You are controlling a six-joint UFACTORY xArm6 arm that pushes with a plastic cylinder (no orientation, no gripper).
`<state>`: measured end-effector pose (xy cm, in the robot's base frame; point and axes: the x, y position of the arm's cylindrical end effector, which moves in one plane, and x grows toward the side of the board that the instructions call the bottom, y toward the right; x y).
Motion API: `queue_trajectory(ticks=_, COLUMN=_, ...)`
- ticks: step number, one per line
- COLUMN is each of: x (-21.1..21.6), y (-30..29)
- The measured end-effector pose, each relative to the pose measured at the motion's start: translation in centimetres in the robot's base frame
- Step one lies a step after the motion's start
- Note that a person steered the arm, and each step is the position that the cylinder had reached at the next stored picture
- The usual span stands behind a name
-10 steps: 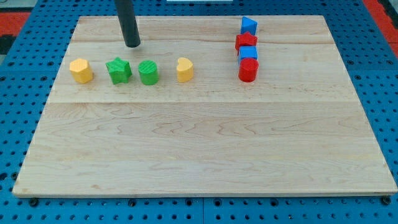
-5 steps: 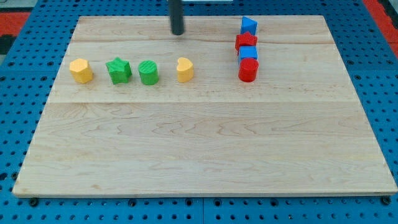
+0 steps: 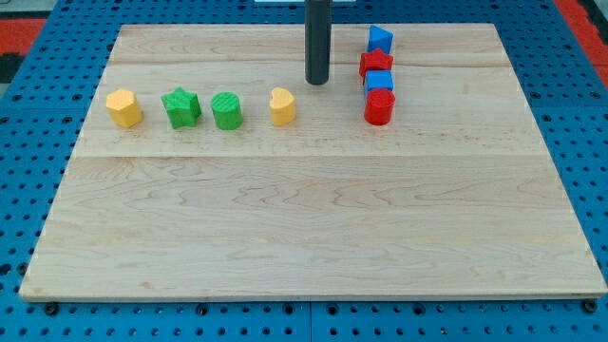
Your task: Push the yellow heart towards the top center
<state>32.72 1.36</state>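
The yellow heart (image 3: 281,105) lies on the wooden board (image 3: 313,218), in the upper half just left of centre. My tip (image 3: 316,81) is above and to the right of the heart, a short gap away and not touching it. The rod rises from there to the view's top edge.
Left of the heart lie a green cylinder (image 3: 227,110), a green star (image 3: 181,106) and a yellow hexagon-like block (image 3: 123,107), all in a row. Right of my tip stands a column: a blue block (image 3: 380,38), a red star (image 3: 375,64), a blue block (image 3: 379,82), a red cylinder (image 3: 379,107).
My tip has moved to the right along the board's top, from above the green star to a spot above and right of the yellow heart. No block has moved.
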Motion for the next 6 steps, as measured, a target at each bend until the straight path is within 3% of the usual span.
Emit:
queue_trajectory(ticks=2, x=9.0, y=-0.6)
queue_trajectory(ticks=4, x=6.6, y=-5.5)
queue_trajectory(ticks=6, x=-2.6, y=-8.7)
